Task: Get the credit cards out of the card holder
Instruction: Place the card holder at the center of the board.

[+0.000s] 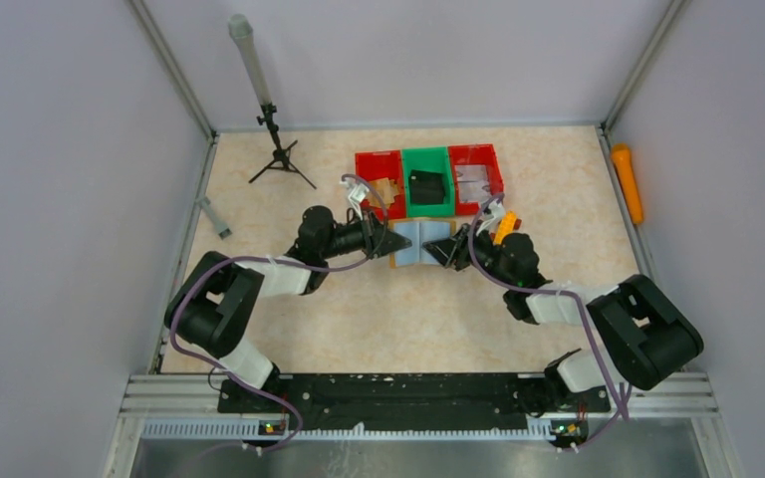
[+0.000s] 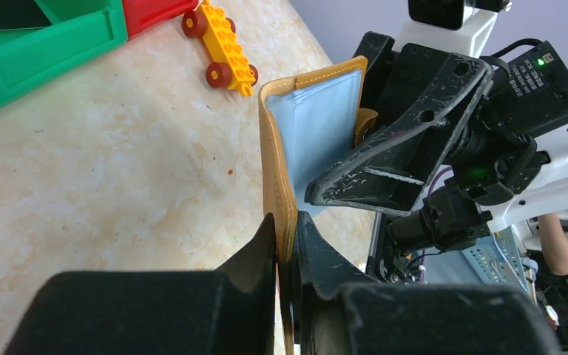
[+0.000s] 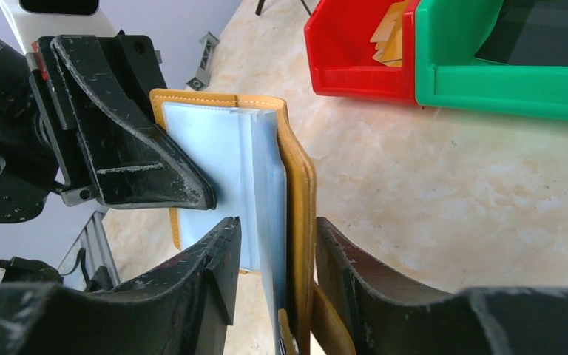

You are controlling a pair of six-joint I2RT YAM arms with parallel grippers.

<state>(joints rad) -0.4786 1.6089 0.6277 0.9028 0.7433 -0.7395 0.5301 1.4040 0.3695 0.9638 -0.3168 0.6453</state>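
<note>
The card holder (image 1: 420,242) is a mustard-brown wallet held spread open well above the table between both arms, its pale blue-grey lining (image 3: 222,148) showing. My left gripper (image 2: 287,218) is shut on the edge of its left flap (image 2: 275,170). My right gripper (image 3: 277,222) stands open around the right flap; the inner finger (image 3: 222,251) is clear of the lining, and the outer one is close beside the leather cover. No credit cards show in the wallet's pockets. A few tan credit cards (image 3: 388,33) lie in the left red bin (image 1: 379,169).
Behind the wallet stand a green bin (image 1: 428,194) holding a black object (image 1: 426,186) and a second red bin (image 1: 476,169). A yellow toy block with red wheels (image 2: 218,44) lies by the right arm. A small tripod (image 1: 277,149) stands far left, and an orange cylinder (image 1: 626,182) lies by the right wall.
</note>
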